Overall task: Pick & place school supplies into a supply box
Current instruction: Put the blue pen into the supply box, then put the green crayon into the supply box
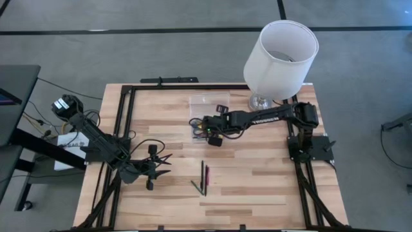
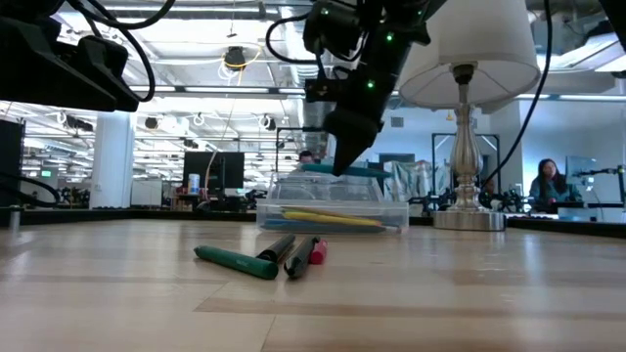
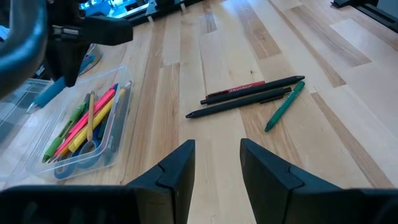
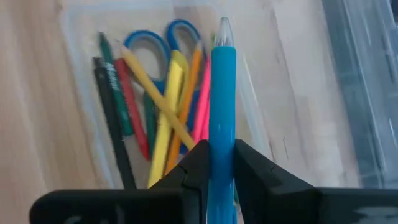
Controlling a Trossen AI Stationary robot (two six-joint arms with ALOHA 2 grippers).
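The task looks mostly done. The small clear plastic supply box (image 3: 81, 134) already holds many supplies: blue-handled scissors (image 4: 163, 38), yellow, orange, pink and green pens. The right gripper (image 4: 219, 163) is above the box and is clamped on a light blue pen (image 4: 222, 93), so this pen is probably about to go in. Four pens are left on the wooden table (image 1: 257, 187): a green pen (image 3: 284, 106), two black pens (image 3: 239, 103) and a red pen.

The left gripper (image 3: 217, 163) waits near the table's left edge, fingers apart and empty.

The right wrist view shows the blue pen between the fingers. The high view shows the lid (image 1: 207, 102) beside the box and the white lamp (image 1: 280, 55).
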